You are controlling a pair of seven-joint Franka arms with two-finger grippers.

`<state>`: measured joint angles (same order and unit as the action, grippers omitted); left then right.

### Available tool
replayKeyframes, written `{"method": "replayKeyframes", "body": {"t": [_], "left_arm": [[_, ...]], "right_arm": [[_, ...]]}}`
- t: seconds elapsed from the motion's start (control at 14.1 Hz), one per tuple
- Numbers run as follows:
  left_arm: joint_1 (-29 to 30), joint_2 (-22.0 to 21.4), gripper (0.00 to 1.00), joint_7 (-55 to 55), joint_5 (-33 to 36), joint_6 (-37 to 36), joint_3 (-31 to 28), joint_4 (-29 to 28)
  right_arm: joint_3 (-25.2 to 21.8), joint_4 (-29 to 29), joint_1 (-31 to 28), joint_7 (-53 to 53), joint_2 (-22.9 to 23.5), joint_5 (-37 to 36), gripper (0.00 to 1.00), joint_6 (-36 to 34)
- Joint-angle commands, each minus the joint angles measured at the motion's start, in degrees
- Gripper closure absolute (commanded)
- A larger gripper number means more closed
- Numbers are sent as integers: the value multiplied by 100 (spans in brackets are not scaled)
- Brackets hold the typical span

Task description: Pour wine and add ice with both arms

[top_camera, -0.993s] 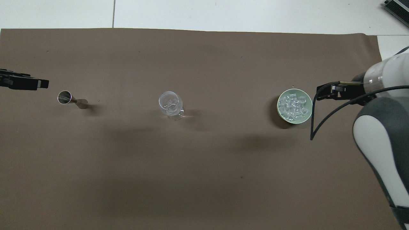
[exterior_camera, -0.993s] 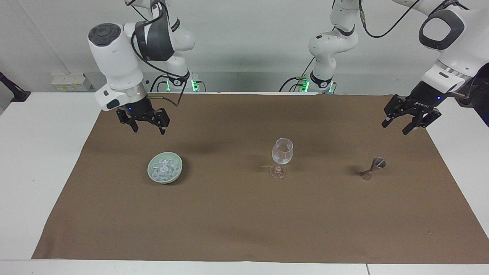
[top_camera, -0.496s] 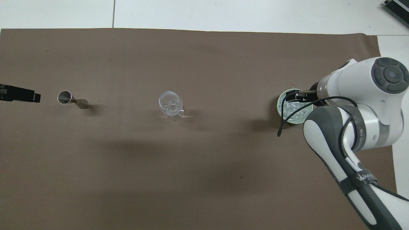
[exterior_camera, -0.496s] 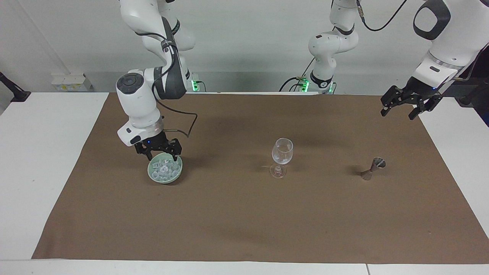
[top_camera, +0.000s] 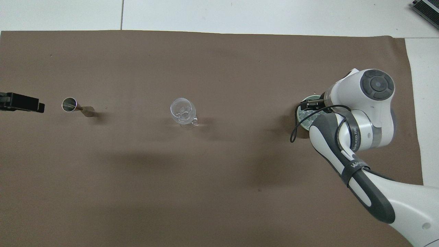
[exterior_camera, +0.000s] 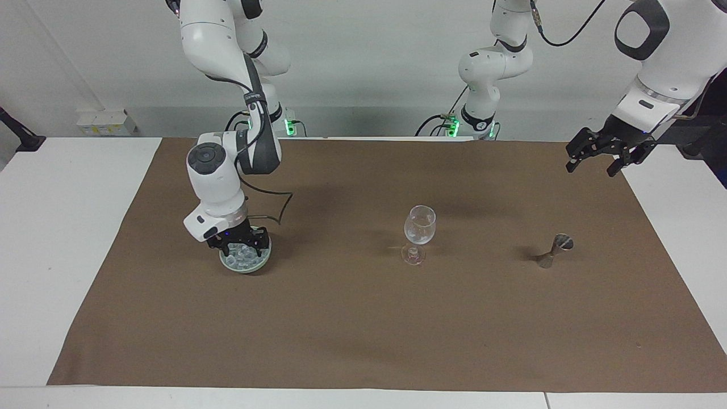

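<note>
The ice (exterior_camera: 245,257) lies heaped in a pale green bowl (exterior_camera: 246,270) toward the right arm's end of the brown mat. My right gripper (exterior_camera: 239,247) is down in that bowl, open, its fingertips among the cubes. From overhead the right arm covers most of the bowl (top_camera: 299,116), and only the right gripper's (top_camera: 310,103) black body shows. A clear stemmed wine glass (exterior_camera: 420,225) (top_camera: 182,111) stands mid-mat. A small metal jigger (exterior_camera: 555,250) (top_camera: 70,104) stands toward the left arm's end. My left gripper (exterior_camera: 593,163) (top_camera: 39,105) hangs open in the air over the mat's edge there. The wine is out of view.
A brown mat (exterior_camera: 363,329) covers most of the white table (exterior_camera: 62,227). The right arm's forearm (top_camera: 346,157) slants over the mat near the bowl, with a black cable (exterior_camera: 278,207) looping beside it. Power boxes with green lights (exterior_camera: 291,126) sit at the arm bases.
My right arm has come down from above the mat until its gripper sits in the ice bowl. My left gripper has lifted and drawn back a little, staying open.
</note>
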<state>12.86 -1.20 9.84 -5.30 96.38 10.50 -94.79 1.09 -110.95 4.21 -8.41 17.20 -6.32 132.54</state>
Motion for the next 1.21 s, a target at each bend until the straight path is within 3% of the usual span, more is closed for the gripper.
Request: {"method": "replayKeyframes", "body": {"t": [0.0,0.07,0.21,0.35,0.43,0.5,0.57,0.71,0.92,1.13], "left_arm": [[-143,85,0,-114,152,-84,-48,119],[-335,85,0,-114,160,-84,-117,101],[-913,67,0,-105,195,-110,-642,110],[-1818,41,0,-79,414,-128,-1556,101],[-1944,41,0,-61,468,-128,-1681,101],[-2006,41,0,-61,477,-128,-1726,101],[-2068,50,0,-61,477,-128,-1848,92],[-2672,58,0,-35,477,-111,-2496,101],[-2649,67,0,-35,468,-67,-2553,66],[-2648,76,0,-35,477,-49,-2553,84]], "right_arm": [[32,-58,10,77,-77,-159,40,0],[32,-67,10,85,-85,-203,52,-44],[41,-76,19,68,-120,-256,57,-236],[32,-67,36,68,-121,-264,60,-308],[32,-67,28,77,-121,-273,67,-316],[32,-67,28,85,-129,-291,86,-334],[32,-58,28,85,-147,-326,100,-351],[32,12,19,68,-208,-335,100,-404],[49,134,28,50,-550,-326,100,-754],[84,678,202,-230,-736,-247,100,-1387]]}}
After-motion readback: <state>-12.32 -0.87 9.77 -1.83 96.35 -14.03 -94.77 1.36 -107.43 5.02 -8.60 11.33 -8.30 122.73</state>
